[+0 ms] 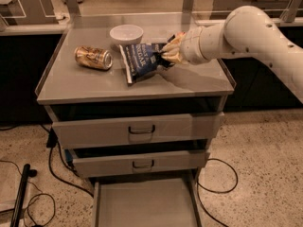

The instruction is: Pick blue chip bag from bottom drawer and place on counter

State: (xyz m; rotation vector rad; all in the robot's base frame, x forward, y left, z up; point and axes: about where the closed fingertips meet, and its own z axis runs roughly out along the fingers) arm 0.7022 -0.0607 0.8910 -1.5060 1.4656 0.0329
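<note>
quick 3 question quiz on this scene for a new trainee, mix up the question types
1. True or false: the blue chip bag lies in the bottom drawer.
2. What lies to the left of the bag on the counter? A) a gold can B) a mug C) a spoon
3. In a few words, where is the pincer?

Key
1. False: the bag is on the counter, and the open bottom drawer shows only its bare floor.
2. A
3. At the bag's right end, over the counter.
</note>
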